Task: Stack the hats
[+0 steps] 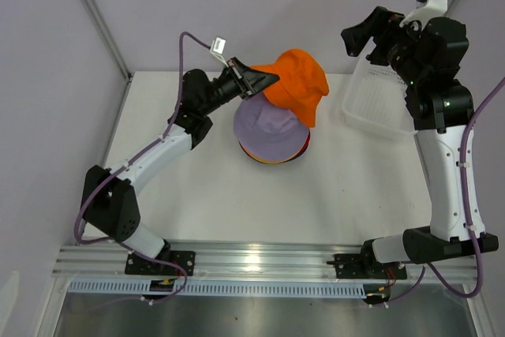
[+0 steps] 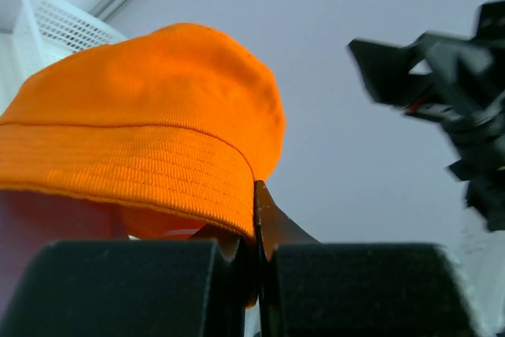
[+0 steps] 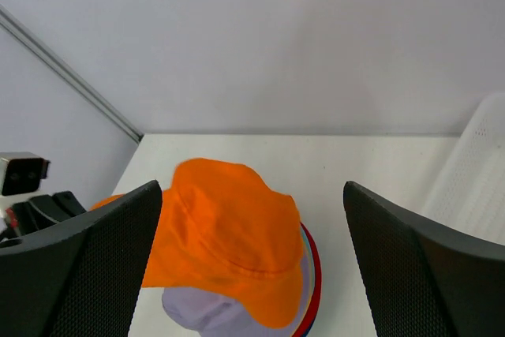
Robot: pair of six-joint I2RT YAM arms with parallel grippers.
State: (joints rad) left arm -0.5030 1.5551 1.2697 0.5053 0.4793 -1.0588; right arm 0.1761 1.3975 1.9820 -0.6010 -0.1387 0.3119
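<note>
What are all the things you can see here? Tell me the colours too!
orange hat: one, orange, over the pile's far side, brim pinched by the left hand
lavender hat: one, lavender, top of the pile in the middle of the table
lower hats: only rims show, red and teal, under the lavender hat; number can't be told
basket: one, white, at the table's far right
table: one, white
arms: two, black and white, at the near edge
left hand: black, shut on the orange hat
right hand: black, open, raised by the basket, holding nothing
</note>
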